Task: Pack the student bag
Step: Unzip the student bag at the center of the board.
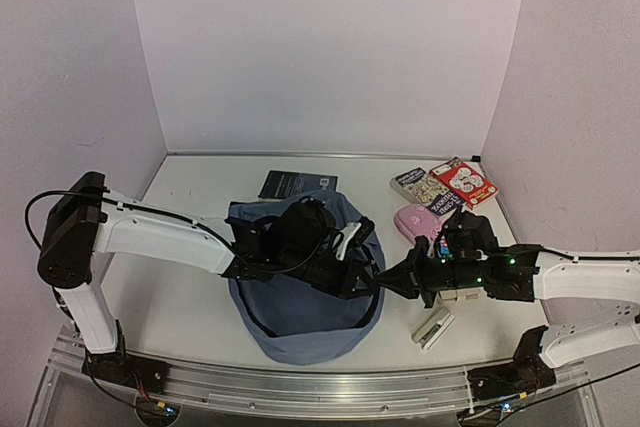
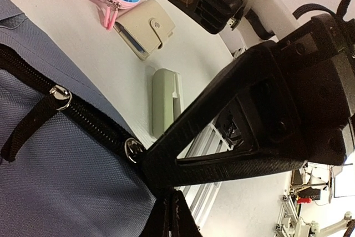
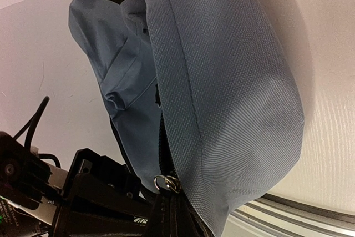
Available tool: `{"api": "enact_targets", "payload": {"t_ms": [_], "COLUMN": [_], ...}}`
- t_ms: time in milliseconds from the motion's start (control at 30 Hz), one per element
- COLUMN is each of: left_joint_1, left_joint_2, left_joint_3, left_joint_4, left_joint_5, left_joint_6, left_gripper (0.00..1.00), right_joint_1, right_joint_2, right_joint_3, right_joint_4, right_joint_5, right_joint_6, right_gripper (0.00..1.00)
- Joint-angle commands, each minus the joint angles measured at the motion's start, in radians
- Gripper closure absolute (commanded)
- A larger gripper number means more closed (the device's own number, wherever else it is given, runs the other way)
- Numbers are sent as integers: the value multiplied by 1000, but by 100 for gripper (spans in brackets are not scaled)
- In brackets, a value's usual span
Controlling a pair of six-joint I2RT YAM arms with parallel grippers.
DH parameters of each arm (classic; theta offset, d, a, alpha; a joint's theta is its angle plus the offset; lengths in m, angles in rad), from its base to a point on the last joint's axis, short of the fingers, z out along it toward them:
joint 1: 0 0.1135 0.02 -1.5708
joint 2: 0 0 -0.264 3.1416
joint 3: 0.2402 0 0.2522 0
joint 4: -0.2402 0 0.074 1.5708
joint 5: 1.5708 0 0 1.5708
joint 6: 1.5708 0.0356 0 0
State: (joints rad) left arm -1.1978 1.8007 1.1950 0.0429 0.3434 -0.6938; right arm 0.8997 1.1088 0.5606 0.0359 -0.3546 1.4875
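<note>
Nearest the arms, a pale oblong case (image 1: 433, 328) is being borne by the desk (image 1: 180, 292) just right of the student bag (image 1: 300, 322), which is standing upright at the centre. At the bag's right rim the right gripper (image 3: 169, 206) is being pinched fully closed on its zipper (image 3: 166, 182). The left gripper (image 2: 169, 209) is being pressed fully closed against the same edge, though whether it has hold of any cloth cannot be told. Farther back, a pink pencil case (image 1: 415, 220) and a red book (image 1: 465, 182) are being carried at the far right.
</note>
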Motion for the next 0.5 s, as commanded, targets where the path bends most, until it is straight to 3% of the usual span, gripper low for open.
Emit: {"api": "enact_targets", "payload": {"t_ms": [0, 100, 200, 467], "left_joint_1": [-6, -6, -5, 0], "left_joint_2": [-24, -47, -45, -47], "left_joint_3": [3, -25, -25, -31], "left_joint_4": [24, -9, -36, -96], "left_joint_5": [-25, -81, -93, -112], "left_joint_6": [-21, -29, -36, -69], "left_gripper": [100, 100, 100, 100], "right_joint_1": [5, 5, 5, 5], "right_joint_2": [-10, -11, 11, 189], "right_joint_3": [42, 82, 133, 276], "right_joint_4": [5, -89, -187, -328], "right_joint_5": [61, 133, 221, 317], "right_joint_6": [-64, -149, -256, -532], "right_gripper": [89, 68, 58, 58]}}
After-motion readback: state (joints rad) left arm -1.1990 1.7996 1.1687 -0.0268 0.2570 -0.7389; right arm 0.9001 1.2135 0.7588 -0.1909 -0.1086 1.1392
